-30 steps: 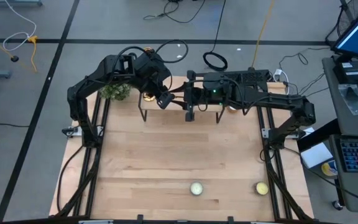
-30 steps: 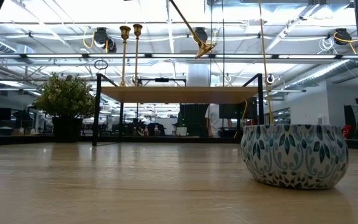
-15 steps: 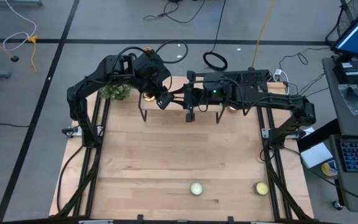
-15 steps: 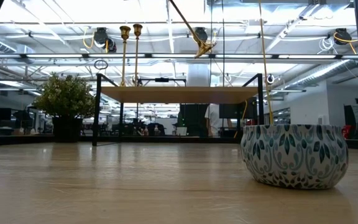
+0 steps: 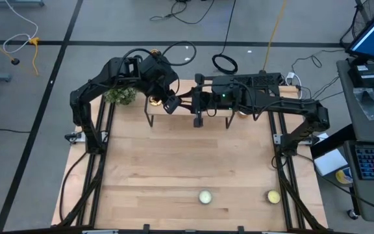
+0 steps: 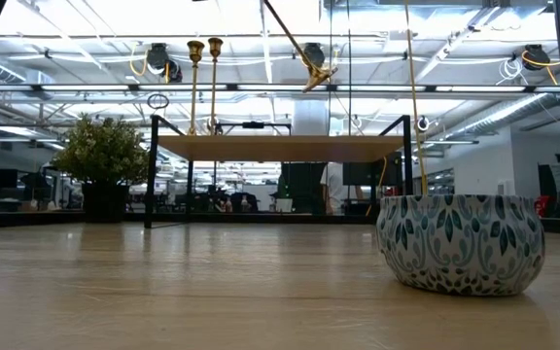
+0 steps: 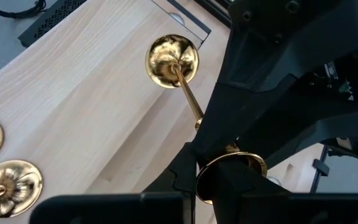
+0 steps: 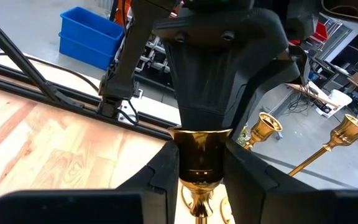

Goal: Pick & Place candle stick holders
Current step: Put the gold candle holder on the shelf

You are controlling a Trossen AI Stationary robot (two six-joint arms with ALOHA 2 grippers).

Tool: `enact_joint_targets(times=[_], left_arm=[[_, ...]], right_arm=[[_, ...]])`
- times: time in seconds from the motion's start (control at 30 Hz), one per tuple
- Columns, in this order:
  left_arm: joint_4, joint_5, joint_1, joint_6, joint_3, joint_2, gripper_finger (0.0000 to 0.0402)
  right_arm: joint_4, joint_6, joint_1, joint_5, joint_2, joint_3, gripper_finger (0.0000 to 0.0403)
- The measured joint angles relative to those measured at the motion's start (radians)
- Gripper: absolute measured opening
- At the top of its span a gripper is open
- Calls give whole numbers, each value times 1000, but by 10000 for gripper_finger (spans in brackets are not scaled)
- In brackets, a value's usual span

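Two gold candle stick holders (image 6: 194, 87) (image 6: 214, 83) stand upright by their bases on a raised wooden shelf (image 6: 280, 148) at the table's far middle. They also show in the left wrist view (image 7: 11, 183) and, by their cups, in the right wrist view (image 8: 265, 127). The third candle stick holder (image 6: 297, 47) hangs tilted in the air above the shelf. My left gripper (image 5: 171, 104) and my right gripper (image 5: 197, 110) meet over the shelf, and both are shut on its upper end. My left gripper has the candle stick holder's flared gold rim (image 7: 230, 167) at the upper end between its two fingers, coming from above. The stem (image 7: 188, 99) slants down away from it to the round base (image 7: 171, 59), which hangs clear above the shelf. My right gripper pinches the gold cup (image 8: 199, 155) at the same upper end between its two fingers, close against my left gripper's fingers. The candle stick holder is lifted clear and tilted, its base (image 6: 319, 76) the lower end.
A green bushy plant (image 5: 121, 95) stands at the shelf's left. Two small round pale candles (image 5: 204, 196) (image 5: 273, 196) lie near the table's near edge. A blue-and-white patterned bowl (image 6: 460, 243) shows close in the low view. Bare wood lies between shelf and near edge.
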Motion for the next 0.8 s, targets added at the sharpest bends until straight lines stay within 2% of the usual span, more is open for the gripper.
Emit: enact_joint_targets(times=[0.53,0.8], left_arm=[[5,1,10,0,0,0,80],[6,0,17,27,0,1,85]], right_arm=[[4,28,-3,2,3,0,88],[1,29,-3,35,3,0,88]])
